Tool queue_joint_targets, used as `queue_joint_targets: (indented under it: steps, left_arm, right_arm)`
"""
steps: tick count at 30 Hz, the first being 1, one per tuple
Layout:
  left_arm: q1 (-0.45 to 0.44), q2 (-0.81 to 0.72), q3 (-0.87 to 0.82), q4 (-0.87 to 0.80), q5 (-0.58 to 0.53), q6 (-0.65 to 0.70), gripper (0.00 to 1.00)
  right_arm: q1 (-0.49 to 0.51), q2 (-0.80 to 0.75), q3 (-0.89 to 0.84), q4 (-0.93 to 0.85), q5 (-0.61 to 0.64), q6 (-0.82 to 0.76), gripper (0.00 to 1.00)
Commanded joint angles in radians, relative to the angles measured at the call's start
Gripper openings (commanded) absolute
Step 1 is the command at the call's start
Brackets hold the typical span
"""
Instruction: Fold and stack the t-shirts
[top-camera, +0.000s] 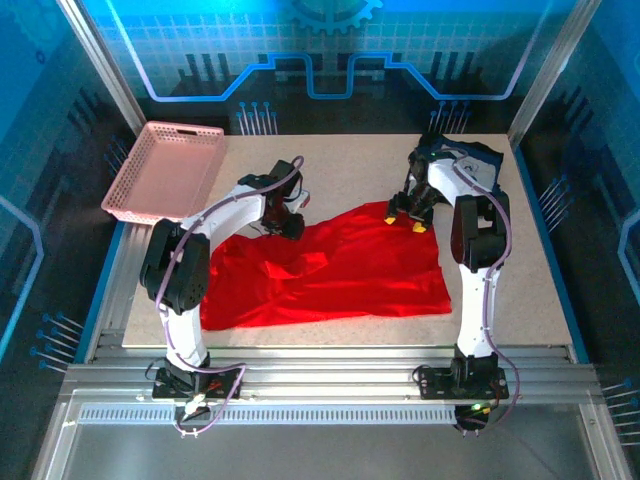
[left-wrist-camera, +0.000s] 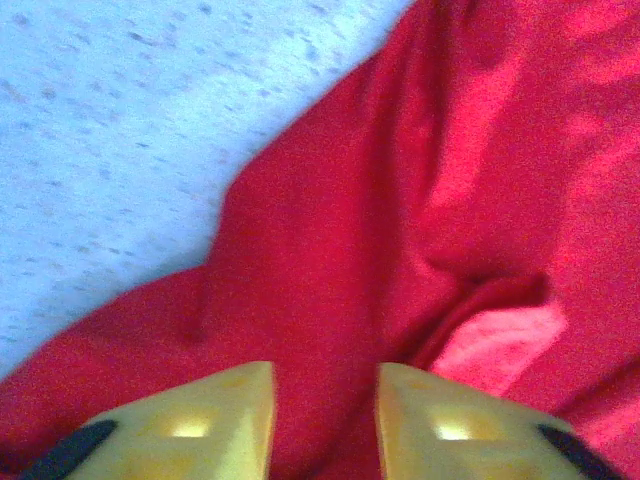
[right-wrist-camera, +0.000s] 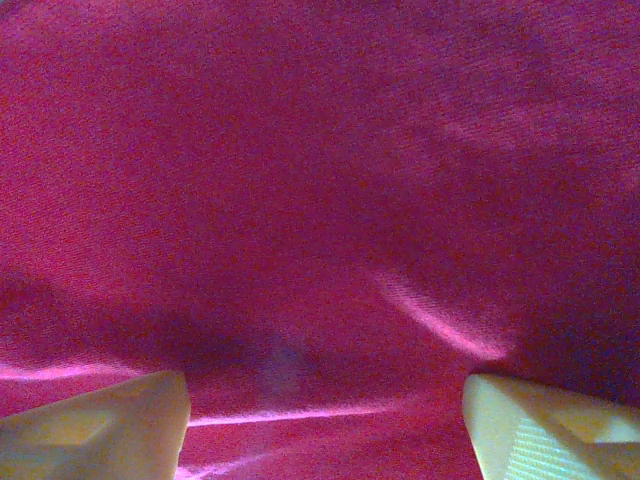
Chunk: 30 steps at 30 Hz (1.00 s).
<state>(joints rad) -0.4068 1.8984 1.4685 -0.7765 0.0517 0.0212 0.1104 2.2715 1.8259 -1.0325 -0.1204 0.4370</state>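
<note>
The red t-shirt (top-camera: 340, 270) lies spread, creased but mostly flat, on the table (top-camera: 520, 250), to the right of the pink basket (top-camera: 185, 128) and nearer to the arm bases than it. Its closest edge to the basket runs down from just past the basket's near right corner.

The left gripper (top-camera: 290, 228) hangs low over the shirt's far edge, a short way to the right of the basket's near right corner. In the left wrist view its two yellow fingers (left-wrist-camera: 230, 420) stand partly apart with a moderate gap. Red cloth shows through that gap, and a raised fold runs away from the right-hand finger. The tips are still a little way above the fabric and do not pinch any of it. To the left of the fold, bare speckled table top shows.

The right gripper (top-camera: 405, 222) is on the same far edge of the shirt, well to the right of the basket and much farther from it than the left one. Its jaws stand wide apart. In the right wrist view the pale fingers (right-wrist-camera: 110, 425) sit in the two lower corners, with smooth red cloth close beneath and nothing clamped between them. From above, both yellow tips rest at or on the cloth's edge. Whether they press it down I cannot tell.
</note>
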Motion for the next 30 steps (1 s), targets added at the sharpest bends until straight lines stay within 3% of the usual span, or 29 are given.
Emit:
queue_joint_targets:
  steps: [1,8,21,25,30]
  left_arm:
    - [-0.003,0.034,-0.002,-0.088,0.152,0.034,0.49]
    - [-0.004,0.07,-0.017,-0.137,0.13,0.055,0.53]
    - [-0.008,0.097,-0.046,-0.16,0.152,0.056,0.49]
    - [-0.01,0.106,-0.053,-0.154,0.151,0.055,0.35]
    - [-0.01,0.107,-0.044,-0.15,0.163,0.055,0.07]
  right_arm:
    - [-0.013,0.049,-0.022,0.009,-0.013,-0.022,0.75]
    - [-0.017,0.049,-0.014,0.005,-0.016,-0.022,0.75]
    - [-0.017,0.049,-0.014,0.005,-0.014,-0.018,0.75]
    - [-0.015,0.049,-0.016,0.005,-0.013,-0.018,0.75]
    - [-0.017,0.049,-0.013,0.003,-0.013,-0.017,0.74]
